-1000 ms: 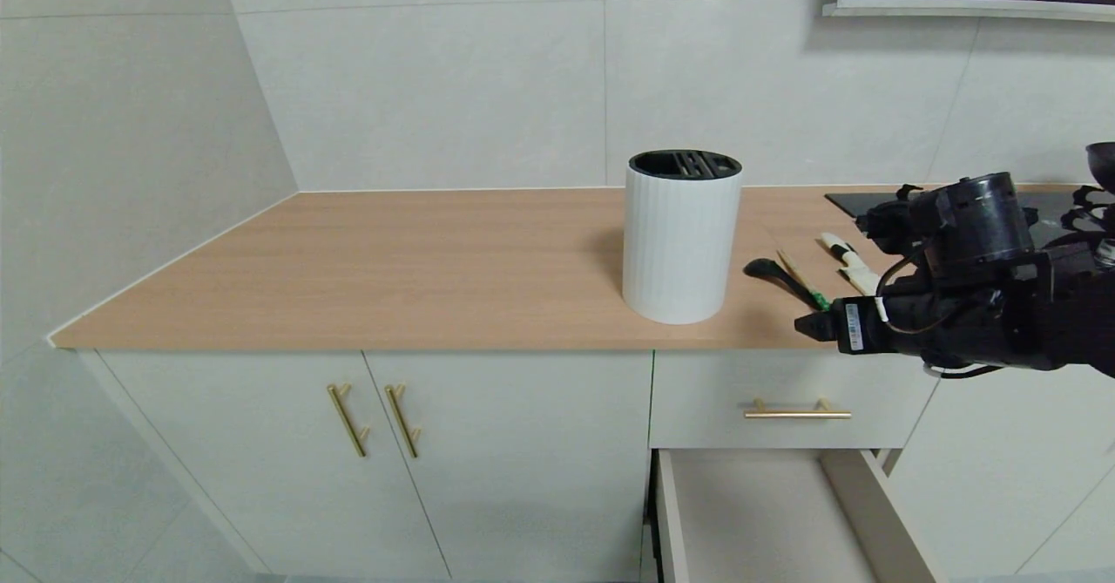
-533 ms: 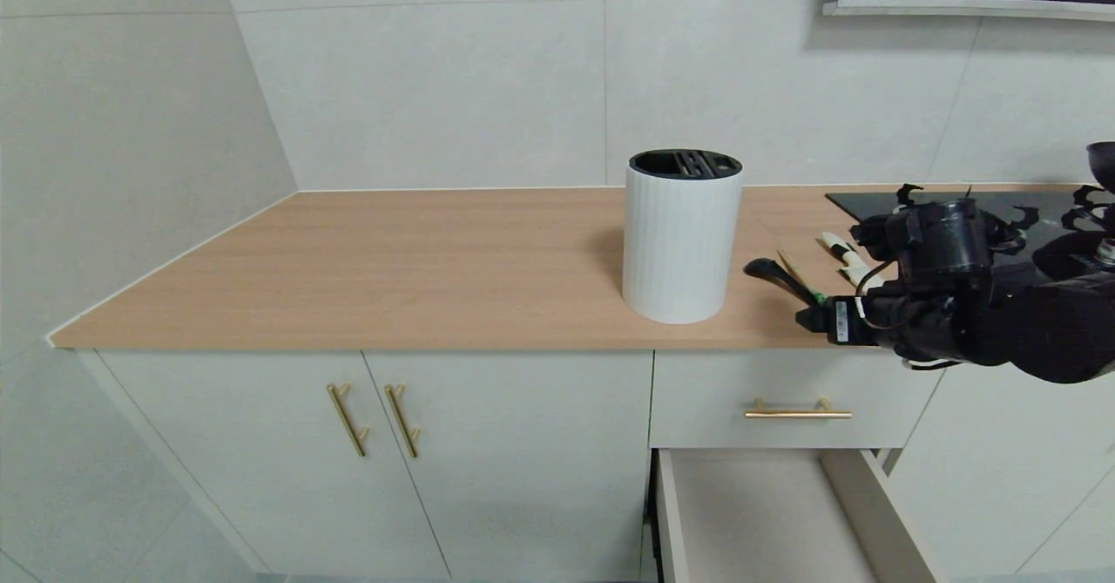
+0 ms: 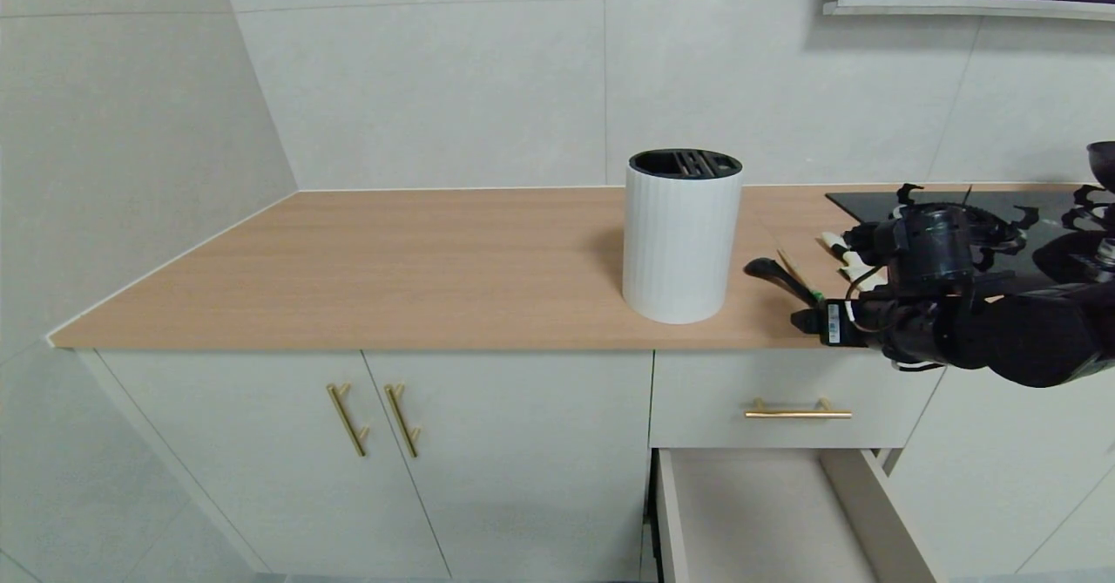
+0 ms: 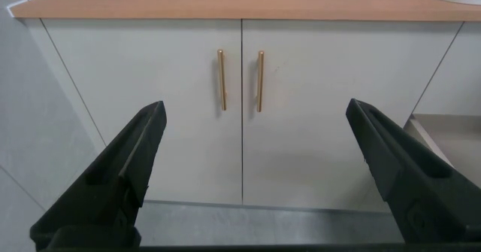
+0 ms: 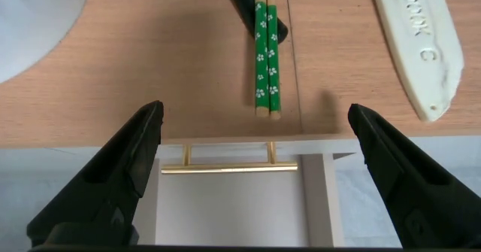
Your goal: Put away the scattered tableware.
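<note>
The right gripper (image 5: 254, 110) is hanging at the front edge of the wooden countertop (image 3: 392, 260). Its two fingers are standing wide apart and are holding nothing. Seen between them from the wrist camera, a pair of chopsticks (image 5: 266, 56) with green flowered ends is lying on the counter. The two sticks are lying side by side and touching each other, and the green ends are pointing to the counter's front edge and stopping just short of it. Their farther part is lying against a black spoon (image 3: 771, 272) (which of the two is on top, I cannot tell for sure). A white knife-like utensil (image 5: 417, 45) is lying flat on the counter near the chopsticks, apart from them, on the robot's right side.

A white ribbed utensil holder (image 3: 681, 243) with a black slotted top is standing upright on the counter, near the spoon on the robot's left. A black cooktop (image 3: 871, 204) is sitting in the counter behind the white utensil. Under the counter edge a closed drawer is showing its gold handle (image 5: 228, 167), and below it an open drawer (image 3: 758, 513) is standing pulled out.

The left gripper (image 4: 255, 105) is hanging low, facing the double cabinet doors (image 4: 240, 147). Its fingers are also spread apart with nothing between them.
</note>
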{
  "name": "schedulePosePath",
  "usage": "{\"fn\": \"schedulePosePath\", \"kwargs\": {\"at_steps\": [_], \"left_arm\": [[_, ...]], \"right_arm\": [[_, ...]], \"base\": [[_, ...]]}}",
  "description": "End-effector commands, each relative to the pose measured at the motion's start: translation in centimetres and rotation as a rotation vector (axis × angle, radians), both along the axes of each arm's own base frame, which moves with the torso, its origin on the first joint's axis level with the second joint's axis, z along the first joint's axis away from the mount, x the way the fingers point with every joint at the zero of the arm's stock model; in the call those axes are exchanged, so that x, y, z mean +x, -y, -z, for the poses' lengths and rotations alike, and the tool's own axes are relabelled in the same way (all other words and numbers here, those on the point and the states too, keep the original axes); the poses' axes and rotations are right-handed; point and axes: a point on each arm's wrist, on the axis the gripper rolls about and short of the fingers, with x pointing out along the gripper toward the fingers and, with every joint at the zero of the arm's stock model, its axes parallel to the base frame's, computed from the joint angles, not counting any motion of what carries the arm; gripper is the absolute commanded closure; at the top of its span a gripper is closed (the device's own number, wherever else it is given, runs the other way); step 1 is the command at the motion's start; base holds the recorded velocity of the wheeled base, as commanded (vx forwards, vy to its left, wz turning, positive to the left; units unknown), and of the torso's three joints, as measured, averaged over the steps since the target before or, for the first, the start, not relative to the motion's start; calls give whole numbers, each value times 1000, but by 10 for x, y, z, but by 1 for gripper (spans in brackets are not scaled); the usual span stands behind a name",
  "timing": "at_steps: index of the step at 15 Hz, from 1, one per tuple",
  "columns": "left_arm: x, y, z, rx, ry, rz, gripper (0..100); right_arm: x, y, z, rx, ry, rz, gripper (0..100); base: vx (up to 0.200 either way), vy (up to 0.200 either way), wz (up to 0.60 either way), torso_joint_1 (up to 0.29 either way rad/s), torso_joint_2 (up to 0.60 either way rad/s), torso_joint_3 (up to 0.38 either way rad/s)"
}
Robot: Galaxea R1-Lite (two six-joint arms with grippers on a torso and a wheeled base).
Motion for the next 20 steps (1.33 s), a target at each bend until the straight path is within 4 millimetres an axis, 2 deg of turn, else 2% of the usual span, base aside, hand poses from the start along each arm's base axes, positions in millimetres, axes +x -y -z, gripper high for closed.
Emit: {"fn": "schedulePosePath", "kwargs": {"at_steps": [1, 6, 7, 20], "left_arm": [[0, 0, 0, 0, -1, 0, 0], [0, 0, 0, 0, -1, 0, 0], [0, 0, 0, 0, -1, 0, 0], [0, 0, 0, 0, -1, 0, 0]], "right_arm": [[3, -1, 3, 2, 5, 1, 0], [10, 2, 8, 9, 28, 14, 0], [11, 3, 9, 9, 28, 15, 100], [10, 4, 0, 22, 77, 19, 100]], "base": [[0, 0, 0, 0, 0, 0], [0, 0, 0, 0, 0, 0], [0, 0, 0, 0, 0, 0], [0, 0, 0, 0, 0, 0]]}}
